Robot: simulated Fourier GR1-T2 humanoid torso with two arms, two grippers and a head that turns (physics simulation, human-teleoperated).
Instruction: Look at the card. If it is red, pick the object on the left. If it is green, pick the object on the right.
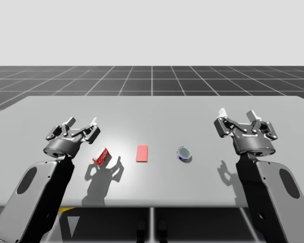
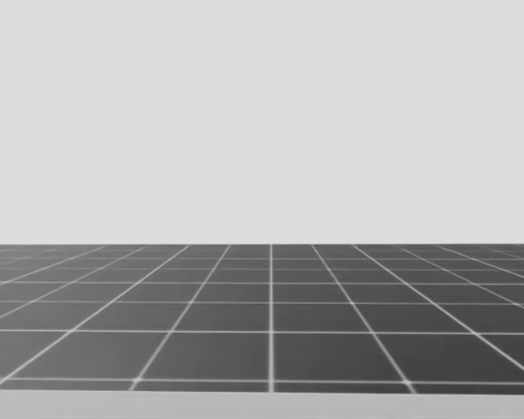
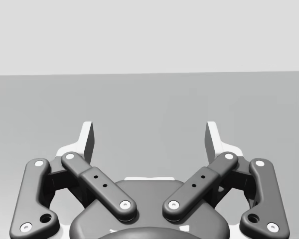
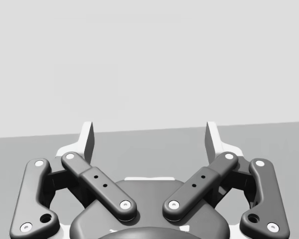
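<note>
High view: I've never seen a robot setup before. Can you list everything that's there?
table: one, light grey, spans the view
card: one, red, flat on the table near its middle
box: one, red with white, on the table left of the card
can: one, blue with a silvery end, on the table right of the card
floor: one, dark grey with pale grid lines, beyond the table
left arm: one, dark grey, enters at the bottom left
right arm: one, dark grey, enters at the bottom right
left gripper: one, dark grey, open, near the box
right gripper: one, dark grey, open, right of the can
</note>
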